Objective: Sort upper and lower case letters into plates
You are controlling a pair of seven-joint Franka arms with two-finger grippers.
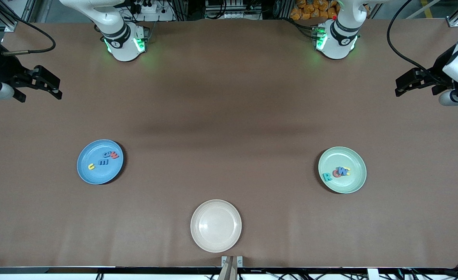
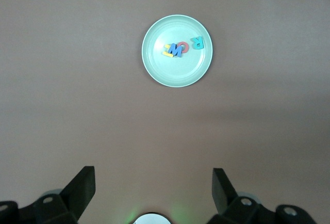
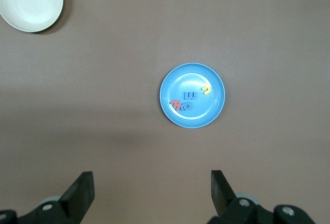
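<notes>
Letters, lot one: four small pieces, a yellow hook-shaped one [image 1: 91, 167], a blue one [image 1: 102, 162], a teal one [image 1: 106, 154] and a red one [image 1: 114, 155], lying close together in the blue plate [image 1: 86, 175] toward the right arm's end of the table.

Letters, lot two: a teal R [image 1: 327, 177], a red piece [image 1: 336, 174], a blue W [image 1: 343, 171] and a yellow piece [image 1: 348, 170], clustered and partly overlapping in the pale green plate [image 1: 353, 184] toward the left arm's end.

Cream plate [image 1: 216, 241]: between the two, nearest the front camera, holding nothing.

Right gripper [image 1: 38, 83]: raised at its own table end, fingers spread, holding nothing; the blue plate lies well apart from it, nearer the camera.

Left gripper [image 1: 409, 83]: likewise at its end, spread and holding nothing, well apart from the green plate.

Judgement: no letter lies loose on the table, so the sort looks finished; each arm waits nearest its own plate.
</notes>
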